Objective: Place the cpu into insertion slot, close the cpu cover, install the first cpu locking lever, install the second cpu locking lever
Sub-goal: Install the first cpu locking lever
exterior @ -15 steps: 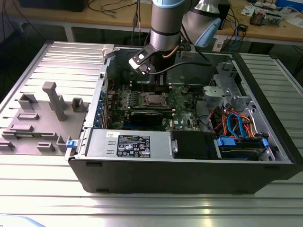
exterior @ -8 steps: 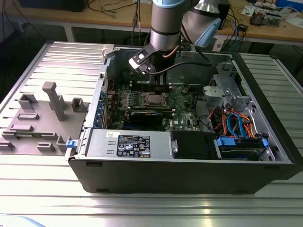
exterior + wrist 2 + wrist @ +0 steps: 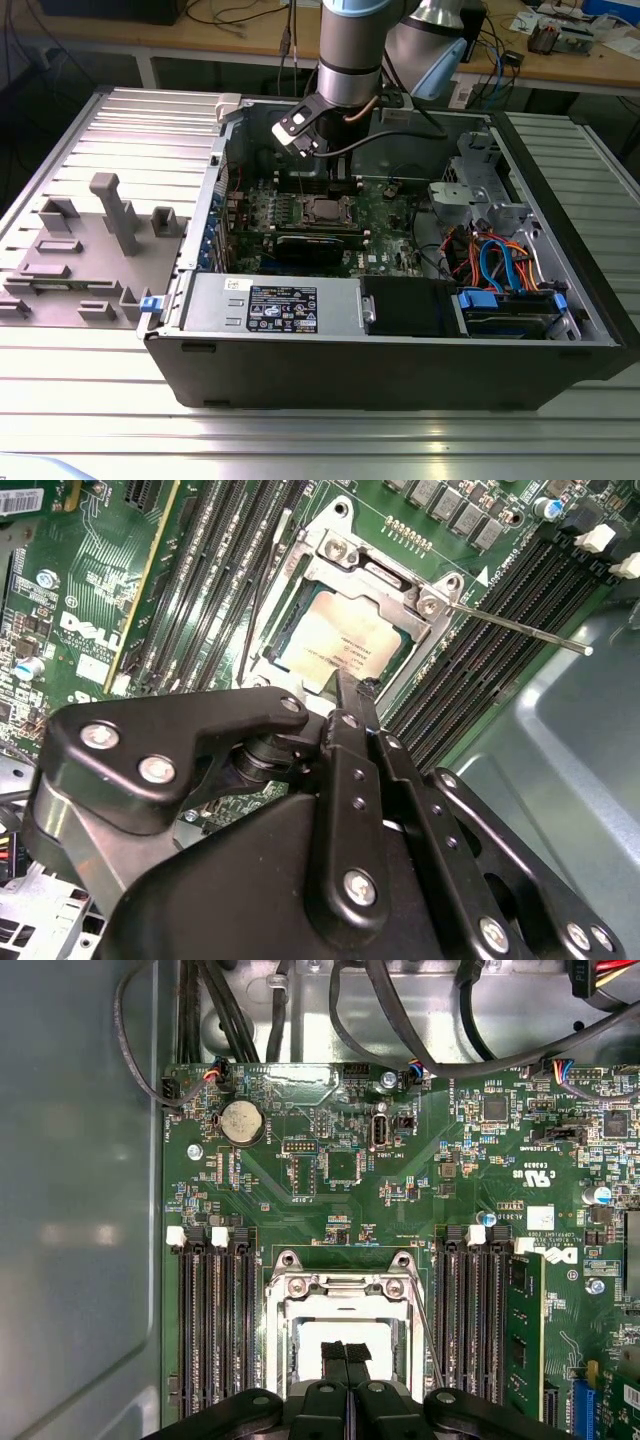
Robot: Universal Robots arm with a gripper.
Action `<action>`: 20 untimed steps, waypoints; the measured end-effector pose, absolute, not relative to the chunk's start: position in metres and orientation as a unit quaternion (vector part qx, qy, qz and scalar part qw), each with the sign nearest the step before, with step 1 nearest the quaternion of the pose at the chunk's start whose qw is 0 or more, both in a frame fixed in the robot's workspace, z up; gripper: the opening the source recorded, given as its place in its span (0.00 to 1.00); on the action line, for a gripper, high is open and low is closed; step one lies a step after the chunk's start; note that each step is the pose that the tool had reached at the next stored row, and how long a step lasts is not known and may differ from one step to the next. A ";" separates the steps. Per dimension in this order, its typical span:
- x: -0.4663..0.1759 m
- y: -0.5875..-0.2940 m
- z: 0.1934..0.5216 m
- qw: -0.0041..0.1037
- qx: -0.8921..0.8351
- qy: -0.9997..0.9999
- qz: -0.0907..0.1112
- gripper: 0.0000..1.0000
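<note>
You have little room: memory slots (image 3: 215,1330) flank the insertion slot (image 3: 311,208) on both sides. The arm comes straight down, gripper (image 3: 345,1352) fingers pressed together and empty above the cpu (image 3: 345,640), which sits under the cpu cover (image 3: 372,580). The second wrist view shows a locking lever (image 3: 520,625) jutting free

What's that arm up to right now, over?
Tool shut, hovering over the cpu. Cpu cover down around it. One locking lever sticking out loose.
</note>
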State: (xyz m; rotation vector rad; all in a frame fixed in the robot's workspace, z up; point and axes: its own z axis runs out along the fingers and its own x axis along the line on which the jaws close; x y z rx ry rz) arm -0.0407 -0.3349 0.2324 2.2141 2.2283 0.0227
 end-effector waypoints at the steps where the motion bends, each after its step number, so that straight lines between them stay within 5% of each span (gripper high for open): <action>1: -0.041 -0.335 0.232 0.000 0.705 0.709 0.007 0.11; 20: -0.041 -0.335 0.259 0.000 0.705 0.709 0.007 0.11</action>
